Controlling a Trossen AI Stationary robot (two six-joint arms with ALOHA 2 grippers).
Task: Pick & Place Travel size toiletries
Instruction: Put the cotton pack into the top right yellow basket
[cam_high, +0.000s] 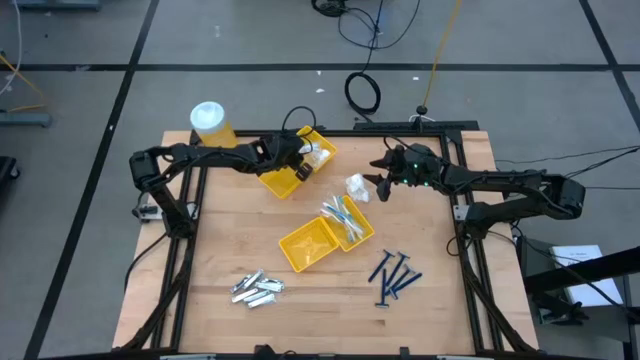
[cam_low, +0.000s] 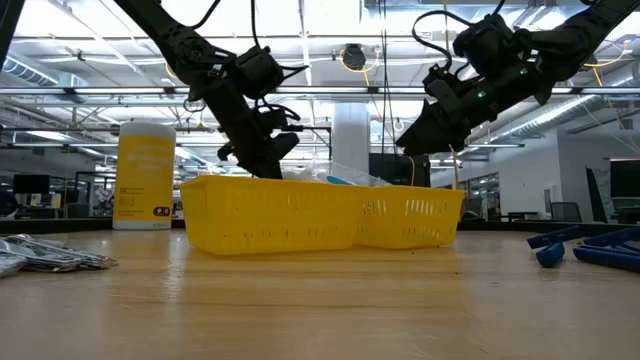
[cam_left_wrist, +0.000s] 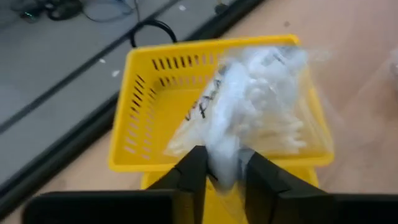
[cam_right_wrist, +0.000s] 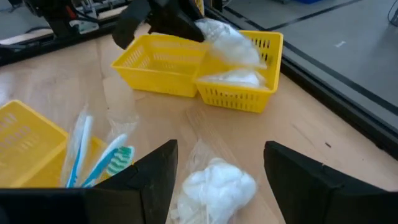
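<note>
My left gripper (cam_left_wrist: 225, 177) is over the far yellow double tray (cam_high: 283, 180), shut on a white crinkly packet (cam_left_wrist: 255, 99) that reaches out over the tray's right compartment. Another white packet (cam_right_wrist: 237, 78) lies in that compartment. In the high view my left gripper (cam_high: 300, 157) comes from the table's left. My right gripper (cam_right_wrist: 221, 158) stands open well above and to the right of a third white packet (cam_right_wrist: 214, 186), which lies on the table right of centre. It touches nothing. My left gripper pinches the white packet's near end (cam_left_wrist: 225, 163) between its two fingers. The fingers slant down from the table's left. The packet sticks out ahead of them over the yellow tray; whether its far end rests on the tray I cannot tell.
A second yellow double tray (cam_high: 308, 247) sits mid-table, with wrapped pale sticks (cam_high: 343, 215) on its far side. Dark-blue razor sticks (cam_high: 393, 277) lie near right, silver tubes (cam_high: 257, 288) near left. A yellow jar with a white lid (cam_high: 210, 122) stands at the far left.
</note>
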